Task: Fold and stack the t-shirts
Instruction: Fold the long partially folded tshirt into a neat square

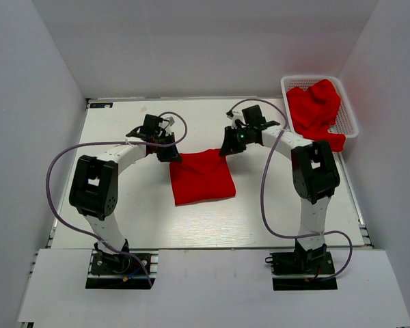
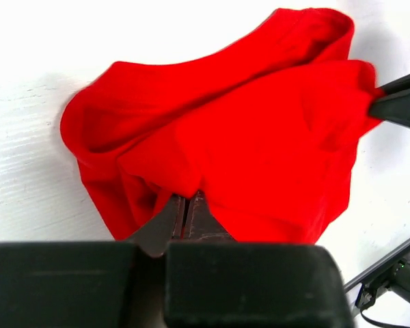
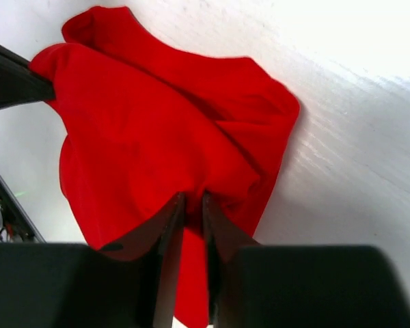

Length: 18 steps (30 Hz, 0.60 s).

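A red t-shirt (image 1: 201, 176) lies folded in the middle of the table, its far edge lifted between both grippers. My left gripper (image 1: 169, 154) is shut on its far left corner; the left wrist view shows the cloth (image 2: 246, 130) bunched over my closed fingers (image 2: 165, 220). My right gripper (image 1: 227, 147) is shut on its far right corner; the right wrist view shows the cloth (image 3: 157, 137) pinched between my fingers (image 3: 165, 225). More red t-shirts (image 1: 316, 109) are heaped in the basket and spill over its near edge.
A white mesh basket (image 1: 350, 116) stands at the far right corner of the white table (image 1: 130, 212). Grey walls close in the table on three sides. Purple cables loop beside each arm.
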Tool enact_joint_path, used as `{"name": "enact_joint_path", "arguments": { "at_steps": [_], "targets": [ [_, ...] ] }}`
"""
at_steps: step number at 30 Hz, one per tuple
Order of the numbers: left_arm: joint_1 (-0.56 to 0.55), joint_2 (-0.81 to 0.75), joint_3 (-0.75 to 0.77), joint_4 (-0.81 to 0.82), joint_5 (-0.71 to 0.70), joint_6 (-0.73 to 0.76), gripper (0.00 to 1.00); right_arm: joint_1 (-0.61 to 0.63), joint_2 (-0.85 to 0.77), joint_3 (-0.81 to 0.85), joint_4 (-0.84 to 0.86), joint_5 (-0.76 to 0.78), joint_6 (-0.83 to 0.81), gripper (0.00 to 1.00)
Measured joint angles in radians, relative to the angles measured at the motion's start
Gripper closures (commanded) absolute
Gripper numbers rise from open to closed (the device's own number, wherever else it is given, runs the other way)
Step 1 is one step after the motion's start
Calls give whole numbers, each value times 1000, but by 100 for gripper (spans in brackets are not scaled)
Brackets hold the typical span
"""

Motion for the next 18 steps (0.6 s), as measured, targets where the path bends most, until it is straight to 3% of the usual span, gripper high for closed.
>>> {"name": "enact_joint_path", "arguments": {
  "at_steps": [1,2,3,11,18],
  "targets": [
    [0,0,-1,4,4,2,100,0,8,0,-5,-5,-1,87],
    [0,0,-5,11,7,2,100,0,13,0,-12,-8,-1,97],
    [0,0,-11,21,10,2,100,0,16,0,-21,-9,-5,100],
    [1,-27,-55,45,31,-8,100,0,10,0,-30,-13,-23,100],
    [0,-166,-56,47,40,-14,100,0,-90,-2,-27,-21,-48,100]
  ]
}}
